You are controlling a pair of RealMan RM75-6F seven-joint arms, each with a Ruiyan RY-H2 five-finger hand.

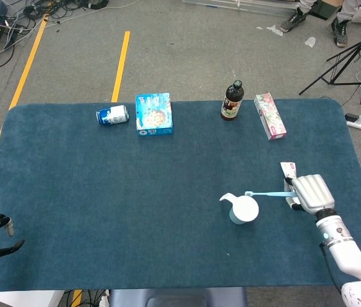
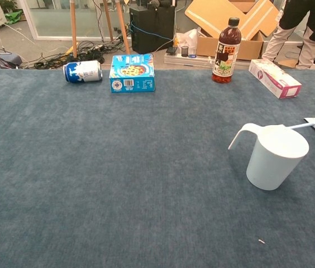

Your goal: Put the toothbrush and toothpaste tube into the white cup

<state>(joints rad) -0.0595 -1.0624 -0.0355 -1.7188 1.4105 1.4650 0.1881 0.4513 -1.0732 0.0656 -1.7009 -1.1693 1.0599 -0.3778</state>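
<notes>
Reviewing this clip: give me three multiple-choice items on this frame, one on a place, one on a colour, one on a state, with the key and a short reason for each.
1. Where does the blue and white can lie?
A. beside the white cup
B. near the far edge, left of the blue box
C. at the near right corner

2. What colour is the box right of the dark bottle?
A. pink
B. green
C. black

3. What is the right robot hand doing?
A. resting empty on the table
B. gripping the bottle
C. holding the toothbrush with its head near the cup

Key: 1 B, the can lies on its side just left of the blue box. 2 A, its faces are pink. 3 C, the toothbrush runs from the hand to the rim of the white cup.
</notes>
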